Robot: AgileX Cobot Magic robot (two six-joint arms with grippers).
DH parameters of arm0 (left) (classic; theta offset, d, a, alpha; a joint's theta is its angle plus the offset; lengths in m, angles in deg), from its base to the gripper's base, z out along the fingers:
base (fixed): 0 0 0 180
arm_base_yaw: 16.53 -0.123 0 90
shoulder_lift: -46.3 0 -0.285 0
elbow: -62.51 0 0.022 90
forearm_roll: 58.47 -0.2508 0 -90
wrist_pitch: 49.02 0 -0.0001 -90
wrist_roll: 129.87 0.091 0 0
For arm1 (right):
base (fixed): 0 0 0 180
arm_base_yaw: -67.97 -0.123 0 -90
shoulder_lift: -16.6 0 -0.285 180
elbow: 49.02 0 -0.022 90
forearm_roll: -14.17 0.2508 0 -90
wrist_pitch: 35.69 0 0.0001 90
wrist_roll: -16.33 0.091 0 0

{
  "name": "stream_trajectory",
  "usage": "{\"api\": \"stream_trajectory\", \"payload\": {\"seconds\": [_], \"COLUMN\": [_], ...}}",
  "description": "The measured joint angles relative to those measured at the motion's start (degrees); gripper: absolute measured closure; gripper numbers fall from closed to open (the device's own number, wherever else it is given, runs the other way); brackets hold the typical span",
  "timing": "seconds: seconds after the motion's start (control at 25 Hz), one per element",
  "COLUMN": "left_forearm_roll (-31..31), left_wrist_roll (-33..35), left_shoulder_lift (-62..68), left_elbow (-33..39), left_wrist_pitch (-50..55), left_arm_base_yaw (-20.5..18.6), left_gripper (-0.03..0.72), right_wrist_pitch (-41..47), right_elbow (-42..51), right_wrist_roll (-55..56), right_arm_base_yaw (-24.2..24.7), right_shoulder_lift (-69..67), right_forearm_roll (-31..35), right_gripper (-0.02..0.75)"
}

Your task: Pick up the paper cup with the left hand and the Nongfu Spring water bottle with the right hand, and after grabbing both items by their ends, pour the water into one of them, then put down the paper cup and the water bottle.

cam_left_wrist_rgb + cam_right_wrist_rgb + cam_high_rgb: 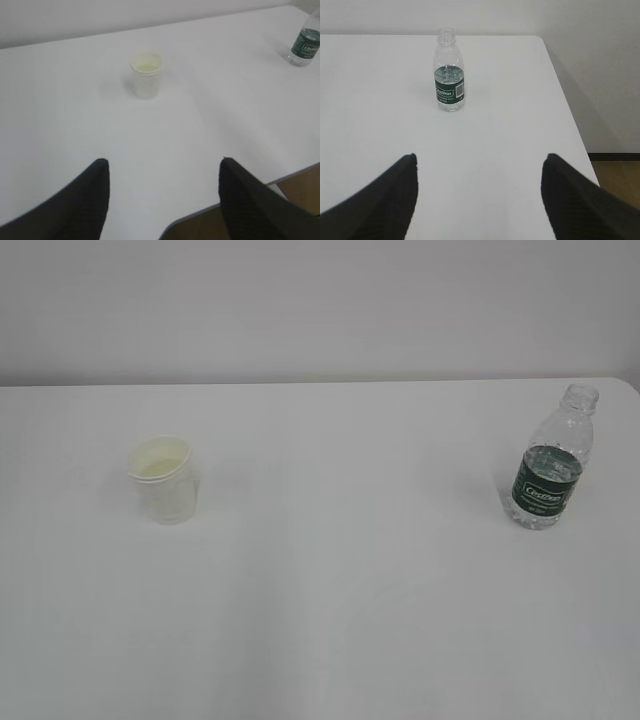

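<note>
Item 1: a small white paper cup (161,480) with a rolled rim and a pale cream-yellow inside. It is seen standing upright on the left part of a plain white table (330,590), its mouth open upward. Nothing is touching it.

Item 2: a small clear ribbed plastic water bottle (553,460) with a dark green label bearing white lettering. It is seen upright near the table's right edge, well apart from the cup. The neck is capless. Clear water (449,74) is seen inside, its level reaching about the top of the label.

Item 3: the left hand (162,197), a black two-fingered gripper. In the left wrist view its fingers (75,205) are spread wide with nothing between them. It is held over the table's near edge, well short of the cup, which is seen ahead of it and slightly left of the gap.

Item 4: the right hand (480,195), a black two-fingered gripper. Its fingers (580,205) are likewise set wide apart and empty. The bottle is seen ahead of it, standing free. Neither gripper is seen in the exterior view.
</note>
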Motion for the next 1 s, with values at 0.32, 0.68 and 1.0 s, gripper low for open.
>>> {"api": "stream_trajectory", "payload": {"seconds": [0.32, 0.68, 1.0], "left_forearm_roll": [-0.49, -0.72, -0.72], "left_wrist_roll": [-0.71, -0.84, -0.84], "left_shoulder_lift": [0.0, 0.0, 0.0], "left_elbow": [1.53, 5.11, 6.84], "left_wrist_pitch": [1.19, 1.08, -1.77], "left_arm_base_yaw": [0.0, 0.0, 0.0], "left_gripper": [0.202, 0.202, 0.204], "right_wrist_pitch": [0.23, -1.63, -1.63], "right_elbow": [4.85, 7.85, 8.23], "right_wrist_roll": [0.0, 0.0, 0.0], "right_arm_base_yaw": [0.0, 0.0, 0.0], "right_shoulder_lift": [0.0, 0.0, 0.0], "right_forearm_roll": [0.0, 0.0, -0.33], "right_gripper": [0.153, 0.153, 0.153]}}
